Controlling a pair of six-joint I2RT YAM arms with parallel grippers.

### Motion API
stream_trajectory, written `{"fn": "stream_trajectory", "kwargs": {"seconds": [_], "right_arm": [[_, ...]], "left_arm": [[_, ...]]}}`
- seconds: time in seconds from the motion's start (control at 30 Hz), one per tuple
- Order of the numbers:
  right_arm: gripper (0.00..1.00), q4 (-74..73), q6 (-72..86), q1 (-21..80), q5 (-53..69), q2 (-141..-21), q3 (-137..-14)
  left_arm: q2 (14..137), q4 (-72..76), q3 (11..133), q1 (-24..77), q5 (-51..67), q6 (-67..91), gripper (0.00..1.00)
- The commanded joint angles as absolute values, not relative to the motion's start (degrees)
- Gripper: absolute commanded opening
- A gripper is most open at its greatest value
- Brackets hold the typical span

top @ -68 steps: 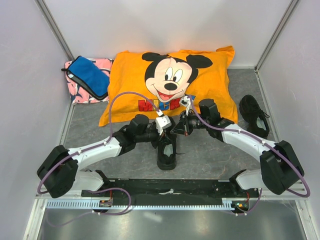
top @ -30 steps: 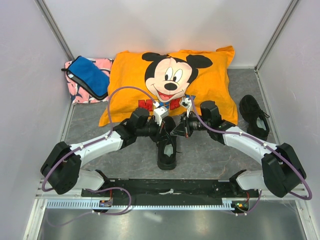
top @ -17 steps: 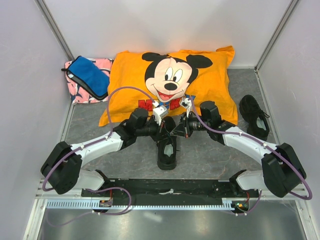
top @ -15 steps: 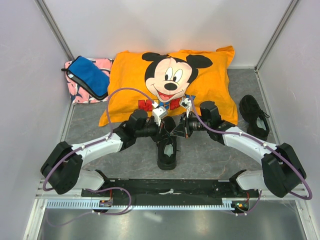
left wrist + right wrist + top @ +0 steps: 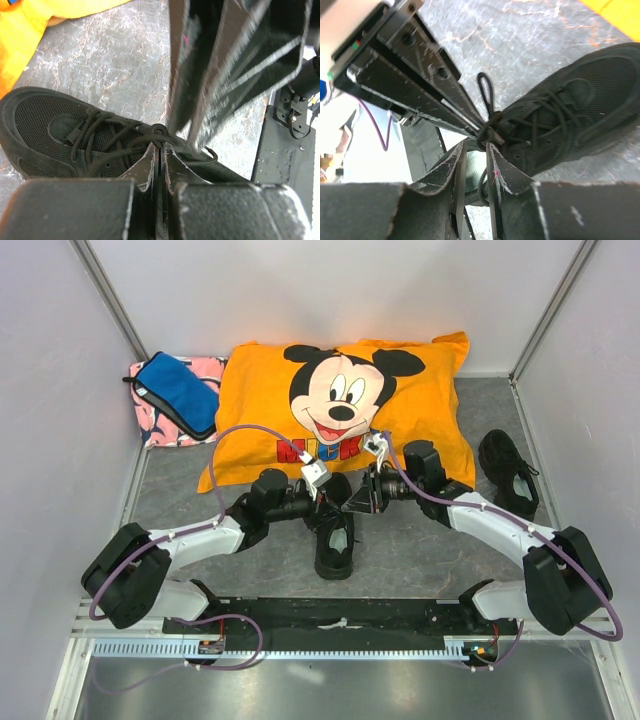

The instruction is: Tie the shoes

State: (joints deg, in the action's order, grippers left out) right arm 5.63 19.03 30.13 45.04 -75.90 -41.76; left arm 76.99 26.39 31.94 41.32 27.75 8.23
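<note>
- Near shoe (image 5: 334, 540): stands on the table (image 5: 420, 550) between the two arms, toe toward the pillow (image 5: 250, 390), heel toward the near edge.
- Right shoe (image 5: 510, 472): lies at the far right of the table, beside the pillow's right corner and well apart from both grippers. The state of its laces is too small to tell.
- Left gripper (image 5: 159, 150): jaws pressed together, tips at the knot (image 5: 489, 131) over the near shoe's tongue. They appear to pinch the lace (image 5: 95, 131) there.
- Right gripper (image 5: 476, 150): jaws slightly spread, tips just beside the knot on its right. A strand shows between them.
- Loop (image 5: 485, 92): one loop of lace stands up from the knot. A second loop cannot be confirmed.
- Progress, as a judgement: the near shoe has a knot formed and drawn close to the eyelets, so its tie is at or close to the end. Whether the bow is snug cannot be told.
- Remaining, as a judgement: confirm the knot holds, free both grippers, then treat the right shoe. About half of the task looks outstanding.
</note>
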Motion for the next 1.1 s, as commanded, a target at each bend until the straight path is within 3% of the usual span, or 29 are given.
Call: {"fn": "stream_trajectory", "kwargs": {"seconds": [0.0,0.27,1.07], "right_arm": [[0.29,7.0,22.0,27.8,46.8,-73.2,-44.9],[0.17,10.1,27.1,25.3,46.1,-75.2,-44.0],[0.20,11.4,30.4,27.4,48.8,-80.5,-44.2]], "left_arm": [[76.4,30.0,30.8,41.1,27.9,4.3,0.01],[76.2,30.1,30.7,41.1,27.9,3.6,0.02],[77.3,29.4,32.2,41.0,28.9,2.5,0.02]]}}
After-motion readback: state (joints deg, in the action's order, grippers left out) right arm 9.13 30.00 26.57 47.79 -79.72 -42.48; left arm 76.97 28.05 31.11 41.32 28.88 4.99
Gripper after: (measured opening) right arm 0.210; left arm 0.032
